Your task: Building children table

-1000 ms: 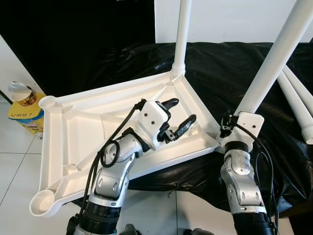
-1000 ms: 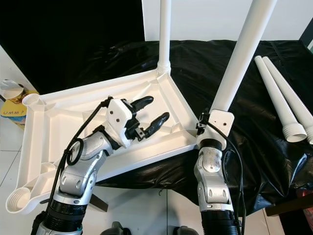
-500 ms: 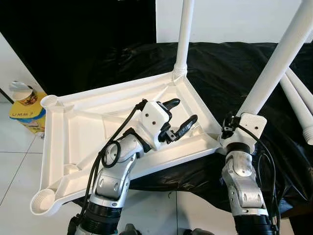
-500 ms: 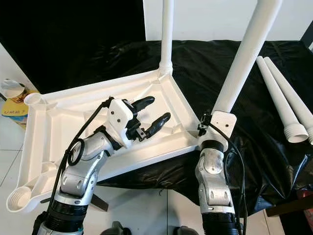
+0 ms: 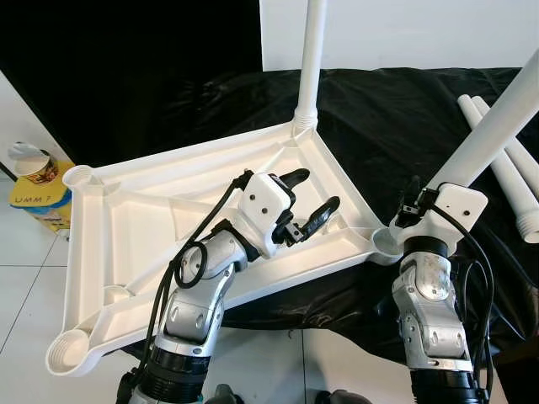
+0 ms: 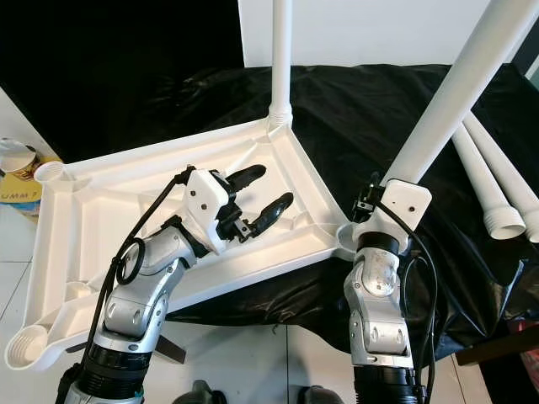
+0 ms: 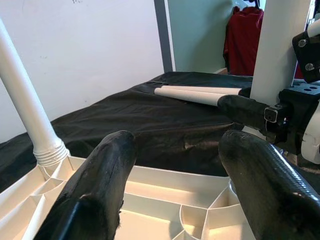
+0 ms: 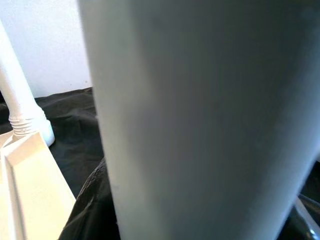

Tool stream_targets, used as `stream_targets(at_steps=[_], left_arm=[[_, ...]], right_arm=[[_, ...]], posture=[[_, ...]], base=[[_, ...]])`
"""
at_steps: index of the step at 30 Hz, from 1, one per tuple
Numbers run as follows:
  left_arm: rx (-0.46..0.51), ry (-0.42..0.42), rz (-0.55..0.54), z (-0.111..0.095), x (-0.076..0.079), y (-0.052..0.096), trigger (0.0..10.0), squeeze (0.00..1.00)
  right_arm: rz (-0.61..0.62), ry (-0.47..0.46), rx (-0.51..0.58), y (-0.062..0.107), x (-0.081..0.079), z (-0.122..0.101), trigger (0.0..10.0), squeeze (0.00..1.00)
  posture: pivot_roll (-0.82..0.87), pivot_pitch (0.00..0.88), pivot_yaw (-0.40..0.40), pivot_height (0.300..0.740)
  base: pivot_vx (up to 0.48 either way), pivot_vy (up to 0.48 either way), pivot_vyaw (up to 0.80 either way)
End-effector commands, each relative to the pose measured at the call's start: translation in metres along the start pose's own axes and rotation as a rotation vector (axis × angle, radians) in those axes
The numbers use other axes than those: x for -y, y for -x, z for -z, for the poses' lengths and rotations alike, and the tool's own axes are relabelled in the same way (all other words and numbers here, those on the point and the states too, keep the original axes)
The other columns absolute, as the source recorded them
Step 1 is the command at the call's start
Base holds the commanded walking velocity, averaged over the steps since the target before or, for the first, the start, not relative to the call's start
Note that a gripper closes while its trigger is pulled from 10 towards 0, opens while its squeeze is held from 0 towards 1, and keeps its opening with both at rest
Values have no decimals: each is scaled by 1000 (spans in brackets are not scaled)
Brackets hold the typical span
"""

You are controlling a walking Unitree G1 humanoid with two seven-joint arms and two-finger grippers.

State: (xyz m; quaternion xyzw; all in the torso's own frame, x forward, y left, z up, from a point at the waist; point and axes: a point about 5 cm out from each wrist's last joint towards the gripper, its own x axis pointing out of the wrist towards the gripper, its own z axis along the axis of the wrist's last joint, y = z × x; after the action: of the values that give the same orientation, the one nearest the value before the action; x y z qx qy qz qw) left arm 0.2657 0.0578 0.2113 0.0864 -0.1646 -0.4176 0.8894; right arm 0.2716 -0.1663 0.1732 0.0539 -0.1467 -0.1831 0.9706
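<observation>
While the left gripper (image 5: pixel 307 195) was held open over the upturned tabletop (image 5: pixel 126 219), a white leg (image 5: pixel 497 126), tilted toward the upper right, was gripped by the right gripper (image 5: pixel 434 198) just beside the empty corner socket (image 5: pixel 386 241).

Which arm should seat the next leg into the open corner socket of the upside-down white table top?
Right, probably. The right gripper already holds a white plastic table leg just beside the open corner socket of the white table top. The left gripper hovers open and empty over the underside.
</observation>
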Motion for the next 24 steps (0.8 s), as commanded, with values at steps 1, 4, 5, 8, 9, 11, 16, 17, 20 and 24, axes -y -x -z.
stream_targets(at_steps=[1, 4, 5, 8, 9, 11, 16, 17, 20, 24], left_arm=[[7, -10, -94, -2, -5, 0, 10000, 0], [7, -9, -95, -2, -5, 0, 10000, 0], [7, -9, -95, -2, -5, 0, 10000, 0], [8, -6, -92, -2, -5, -1, 10000, 0], [12, 11, -71, -3, -3, -2, 10000, 0], [11, 111, 10, -3, 2, -3, 10000, 0], [19, 179, 101, -4, 6, -2, 10000, 1000], [19, 179, 101, -4, 6, -2, 10000, 1000], [37, 215, 199, -8, 9, -5, 10000, 1000], [27, 195, 345, -13, 15, -13, 10000, 0]], right_arm=[[6, 4, -6, 3, 1, 2, 10000, 0], [0, 12, -17, 4, 2, 5, 10000, 0], [0, 12, -17, 4, 2, 5, 10000, 0], [-25, 18, -20, 5, 1, 7, 10000, 0], [-67, 29, -16, 5, -1, 7, 10000, 0], [-174, 39, -17, 4, -4, 7, 10000, 0], [-271, 48, -19, 2, -7, 6, 10000, 0], [-271, 48, -19, 2, -7, 6, 10000, 0], [-379, 57, -26, -2, -8, 4, 10000, 0], [-577, 82, -25, -8, -12, 0, 10000, 0]], posture=[[21, 101, 25, 740], [21, 101, 25, 740], [21, 101, 25, 740], [19, 103, 28, 740], [20, 104, 28, 740], [19, 104, 30, 740], [18, 103, 29, 740], [18, 103, 29, 740], [15, 97, 29, 740], [13, 90, 27, 740]], base=[[0, 0, 0], [0, 0, 0], [0, 0, 0], [0, 0, 0], [0, 0, 0], [0, 0, 0], [0, 0, 0], [0, 0, 0], [0, 0, 0], [0, 0, 0]])
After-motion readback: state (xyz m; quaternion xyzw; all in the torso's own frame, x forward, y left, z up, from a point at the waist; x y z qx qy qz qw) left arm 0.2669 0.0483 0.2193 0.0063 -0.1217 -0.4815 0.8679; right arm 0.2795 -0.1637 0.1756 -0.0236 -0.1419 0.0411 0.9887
